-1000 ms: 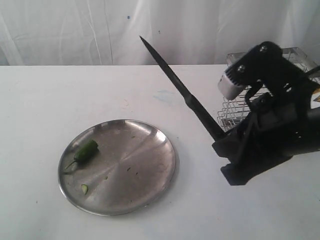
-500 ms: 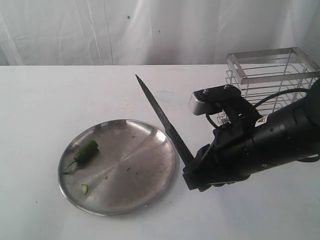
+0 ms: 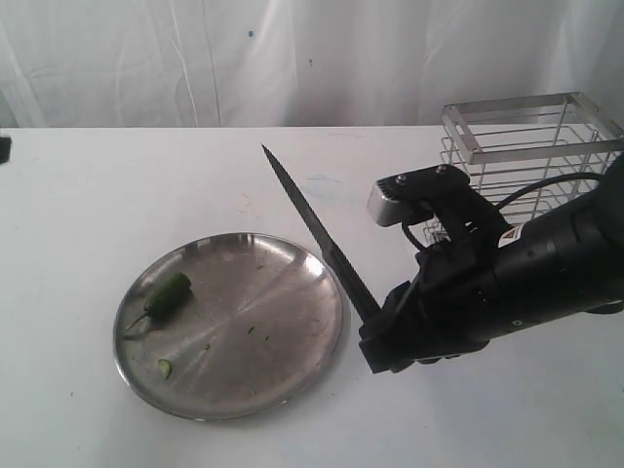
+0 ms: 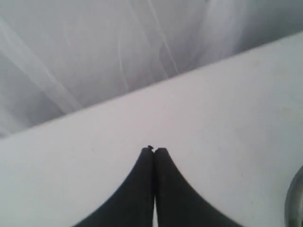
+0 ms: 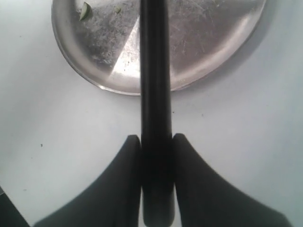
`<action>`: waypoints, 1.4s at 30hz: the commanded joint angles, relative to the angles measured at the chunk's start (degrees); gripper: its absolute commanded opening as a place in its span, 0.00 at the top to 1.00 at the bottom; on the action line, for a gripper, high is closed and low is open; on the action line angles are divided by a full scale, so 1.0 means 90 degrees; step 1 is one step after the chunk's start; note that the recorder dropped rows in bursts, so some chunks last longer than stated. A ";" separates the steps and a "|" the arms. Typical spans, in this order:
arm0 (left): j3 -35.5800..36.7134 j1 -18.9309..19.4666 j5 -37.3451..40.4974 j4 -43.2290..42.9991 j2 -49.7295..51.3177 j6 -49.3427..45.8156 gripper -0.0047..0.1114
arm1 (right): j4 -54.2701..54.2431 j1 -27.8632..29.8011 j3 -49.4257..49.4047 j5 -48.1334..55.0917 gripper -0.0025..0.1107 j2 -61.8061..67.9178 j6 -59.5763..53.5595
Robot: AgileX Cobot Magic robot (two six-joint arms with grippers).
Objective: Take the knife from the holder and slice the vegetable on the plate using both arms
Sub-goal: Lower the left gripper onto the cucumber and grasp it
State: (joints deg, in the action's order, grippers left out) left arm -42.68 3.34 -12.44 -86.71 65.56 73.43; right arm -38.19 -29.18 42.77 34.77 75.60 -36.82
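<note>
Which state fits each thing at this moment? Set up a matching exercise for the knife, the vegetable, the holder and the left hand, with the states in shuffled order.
Things:
1. knife
2. vegetable
3. holder
4. left hand

States:
A. shut, holding nothing
B. lying on the plate, near its rim
C. gripped in the right hand, blade slanting upward
D. standing upright behind the right arm

Pairs: 1-C, 2-B, 3-D, 4-A
</note>
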 commanded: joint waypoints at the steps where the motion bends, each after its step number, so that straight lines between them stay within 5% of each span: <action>1: -0.0049 -0.0017 0.0361 -0.1471 0.0978 0.1875 0.96 | 0.0414 -0.0011 -0.0012 -0.0173 0.98 -0.0003 -0.0012; 4: -0.0187 -0.0017 0.0631 -0.1471 0.1492 0.2287 0.96 | 0.0456 -0.0011 -0.0012 -0.0233 0.98 -0.0003 -0.0012; 6: -0.0572 -0.0017 -0.0358 -0.1471 0.1769 0.3411 0.96 | 0.0456 -0.0011 -0.0012 -0.0429 0.98 -0.0003 -0.0012; 7: -0.0954 -0.0078 -0.1620 -0.1471 0.1996 0.3378 0.96 | 0.0456 -0.0011 -0.0012 -0.0488 0.98 -0.0003 -0.0012; 10: -0.1323 -0.0525 -0.2244 -0.1471 0.2339 0.1338 0.96 | 0.0456 -0.0011 -0.0012 -0.0488 0.98 -0.0003 -0.0012; 12: -0.1140 -0.0941 -0.0403 -0.1471 0.2350 -0.0113 0.96 | 0.0477 -0.0011 -0.0012 -0.0486 0.98 -0.0003 -0.0012; 14: -0.0962 -0.1418 0.2955 -0.1471 0.2585 -0.3307 0.96 | 0.0477 -0.0011 -0.0012 -0.0486 0.98 -0.0003 -0.0012; 16: -0.0973 -0.1464 0.3341 -0.1129 0.2677 -0.3840 0.96 | 0.0469 -0.0011 -0.0012 -0.0502 0.98 -0.0003 -0.0012; 18: -0.1007 -0.1496 0.3078 0.0375 0.2677 -0.3885 0.96 | 0.0469 -0.0011 -0.0012 -0.0502 0.98 -0.0003 -0.0012; 21: -0.1460 -0.1599 0.3398 0.4215 0.2756 -0.5766 0.96 | 0.0469 -0.0011 -0.0012 -0.0514 0.98 -0.0003 0.0124; 26: -0.2890 -0.1721 0.5766 1.0881 0.3263 -1.1935 0.96 | 0.0506 -0.0011 -0.0012 -0.0514 0.98 -0.0003 0.0169; 28: -0.3290 -0.1721 0.6758 1.1975 0.3479 -1.2979 0.96 | 0.0656 -0.0011 -0.0012 -0.0528 0.98 -0.0003 0.0299; 34: -0.3421 -0.1721 0.6818 1.1525 0.3752 -1.3185 0.91 | 0.1308 -0.0011 -0.0012 -0.0613 0.98 -0.0003 0.1115; 42: -0.2670 -0.1721 0.5172 1.1173 0.3766 -1.3168 0.54 | 0.1320 -0.0011 -0.0012 -0.0628 0.98 -0.0003 0.1116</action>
State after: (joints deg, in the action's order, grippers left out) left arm -69.09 -12.17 39.23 15.52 99.58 -44.62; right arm -26.64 -29.18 42.77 29.93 75.82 -27.02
